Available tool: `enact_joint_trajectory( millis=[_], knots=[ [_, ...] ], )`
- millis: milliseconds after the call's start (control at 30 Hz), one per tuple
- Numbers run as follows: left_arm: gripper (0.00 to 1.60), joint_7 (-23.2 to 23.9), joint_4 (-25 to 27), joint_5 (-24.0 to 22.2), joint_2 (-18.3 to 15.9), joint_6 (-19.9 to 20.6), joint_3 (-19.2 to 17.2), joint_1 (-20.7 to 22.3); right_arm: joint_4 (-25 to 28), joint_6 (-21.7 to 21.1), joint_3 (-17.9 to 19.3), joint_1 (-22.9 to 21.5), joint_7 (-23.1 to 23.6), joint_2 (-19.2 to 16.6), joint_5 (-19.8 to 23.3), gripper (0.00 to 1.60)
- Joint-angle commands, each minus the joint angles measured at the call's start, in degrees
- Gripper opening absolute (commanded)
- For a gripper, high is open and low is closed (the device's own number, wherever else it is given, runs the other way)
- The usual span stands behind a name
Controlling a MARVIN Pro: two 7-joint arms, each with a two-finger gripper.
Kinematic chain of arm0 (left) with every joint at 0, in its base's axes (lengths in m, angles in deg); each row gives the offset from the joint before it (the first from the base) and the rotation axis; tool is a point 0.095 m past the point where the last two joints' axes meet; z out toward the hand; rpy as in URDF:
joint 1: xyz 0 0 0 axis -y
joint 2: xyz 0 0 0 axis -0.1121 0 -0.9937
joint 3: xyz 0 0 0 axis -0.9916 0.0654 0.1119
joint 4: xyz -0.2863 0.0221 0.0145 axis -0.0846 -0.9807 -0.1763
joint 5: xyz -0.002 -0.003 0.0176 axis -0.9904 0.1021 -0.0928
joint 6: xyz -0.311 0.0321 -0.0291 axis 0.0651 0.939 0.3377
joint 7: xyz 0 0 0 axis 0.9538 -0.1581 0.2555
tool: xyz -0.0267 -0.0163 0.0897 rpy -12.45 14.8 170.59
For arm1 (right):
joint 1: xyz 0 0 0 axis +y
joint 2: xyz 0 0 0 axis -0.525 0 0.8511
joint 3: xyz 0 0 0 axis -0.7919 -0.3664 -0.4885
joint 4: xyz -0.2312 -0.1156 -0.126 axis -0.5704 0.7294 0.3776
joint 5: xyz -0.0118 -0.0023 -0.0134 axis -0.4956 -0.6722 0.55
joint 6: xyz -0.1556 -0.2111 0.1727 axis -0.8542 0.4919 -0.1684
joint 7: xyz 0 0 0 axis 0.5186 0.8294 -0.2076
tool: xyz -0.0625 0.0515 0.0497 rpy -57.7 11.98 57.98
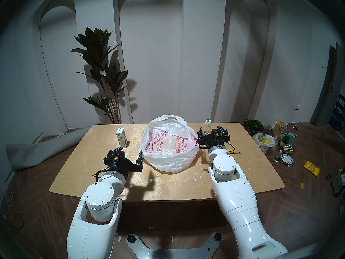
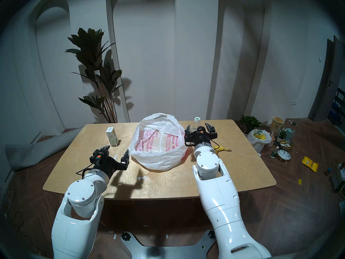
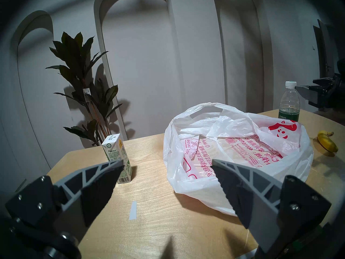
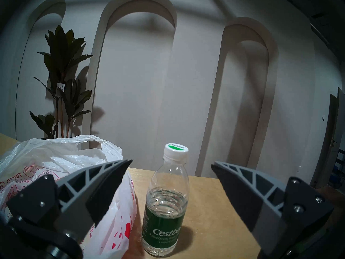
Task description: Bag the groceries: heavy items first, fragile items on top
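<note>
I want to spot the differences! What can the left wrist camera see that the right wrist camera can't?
Only the left wrist view shows the small white-green drink carton, the curved yellow banana and inside the bag. Only the right wrist view shows the open right hand framing the clear plastic water bottle up close. Both show that bottle, the crinkly white plastic bag with red print, the wooden table and the tall dark-leaved plant.
</note>
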Motion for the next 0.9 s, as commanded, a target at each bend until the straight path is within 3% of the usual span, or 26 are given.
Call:
enact_joint_trajectory(
  millis=[0,267,867],
  knots=[
    [1.60,0.01,0.90,-0.10,0.09,-0.27,0.03,0.56,-1.42,-0.09,0.81,-6.38,-0.42,0.60,-0.65,1.60],
    [1.60,0.01,0.88,-0.03,0.11,-0.29,0.04,0.61,-5.46,-0.72,1.67,-9.85,-0.84,0.47,-1.37,1.60],
    [1.60,0.02,0.93,0.12,0.16,-0.32,0.05,0.66,-20.20,-1.07,2.13,-19.24,-1.65,1.24,-2.96,1.60]
  ],
)
